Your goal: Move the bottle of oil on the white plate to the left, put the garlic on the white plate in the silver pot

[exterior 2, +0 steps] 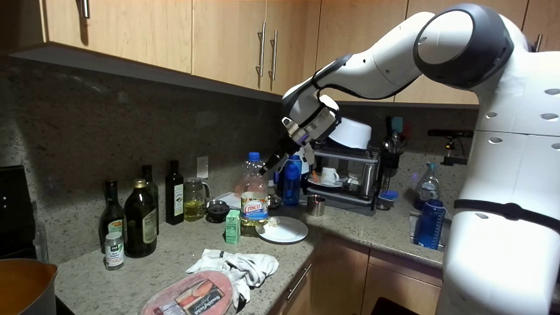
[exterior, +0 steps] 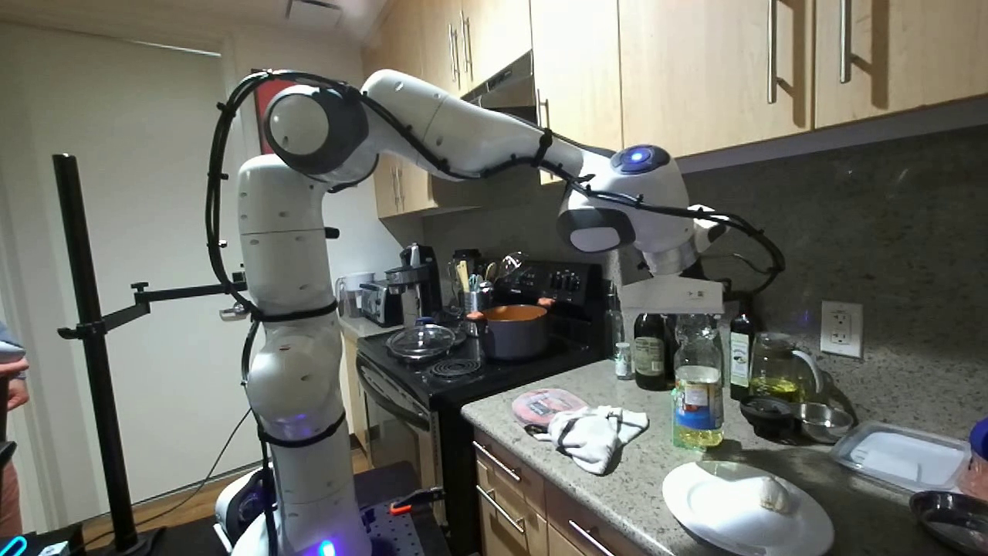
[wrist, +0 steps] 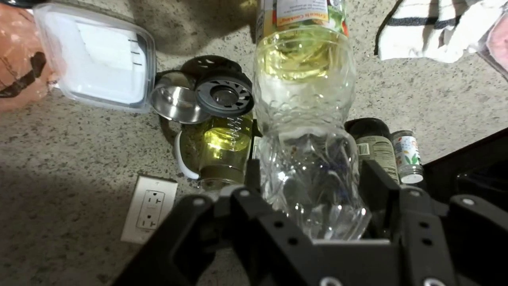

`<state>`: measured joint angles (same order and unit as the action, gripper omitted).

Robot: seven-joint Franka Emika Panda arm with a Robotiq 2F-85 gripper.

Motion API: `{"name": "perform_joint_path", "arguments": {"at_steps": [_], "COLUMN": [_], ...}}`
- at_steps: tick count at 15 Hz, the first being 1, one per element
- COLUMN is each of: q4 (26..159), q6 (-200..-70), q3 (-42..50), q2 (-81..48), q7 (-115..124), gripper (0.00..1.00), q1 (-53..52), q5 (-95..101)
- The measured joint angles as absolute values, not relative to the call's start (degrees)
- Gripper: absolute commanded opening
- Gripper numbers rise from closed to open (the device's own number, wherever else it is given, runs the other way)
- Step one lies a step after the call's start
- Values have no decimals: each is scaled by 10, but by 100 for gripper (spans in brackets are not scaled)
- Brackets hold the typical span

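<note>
The bottle of oil (exterior: 698, 390) stands upright beside the rim of the white plate (exterior: 706, 506). Its upper, clear part fills the gap of my gripper (wrist: 312, 171), whose fingers (wrist: 379, 184) lie against both of its sides. A blue cap (exterior 2: 253, 156) tops it in an exterior view. Whether its base bears on the counter cannot be told. On the plate sits the garlic (exterior: 773, 495), a pale bulb, also small in an exterior view (exterior 2: 274, 221). The silver pot (exterior: 515, 337), grey with an orange inside, is on the stove.
A green carton (exterior 2: 232, 226) is right by the bottle. Dark bottles (exterior 2: 141, 218), a spice jar (exterior 2: 114, 250) and a glass jug (exterior 2: 194, 199) line the wall. A towel (exterior: 590, 436) and packed meat (exterior 2: 192, 295) lie toward the stove; a plastic container (exterior: 899, 455) is opposite.
</note>
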<state>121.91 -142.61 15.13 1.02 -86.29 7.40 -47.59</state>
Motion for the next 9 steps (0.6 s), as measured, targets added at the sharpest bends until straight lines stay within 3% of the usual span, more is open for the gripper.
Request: {"name": "perform_joint_path", "arguments": {"at_steps": [9], "q4": [1219], "q6": [-1411], "q3": [138], "q2": [9], "q7": [-880], "gripper": [39], "q1": [74], "q5": [-523]}}
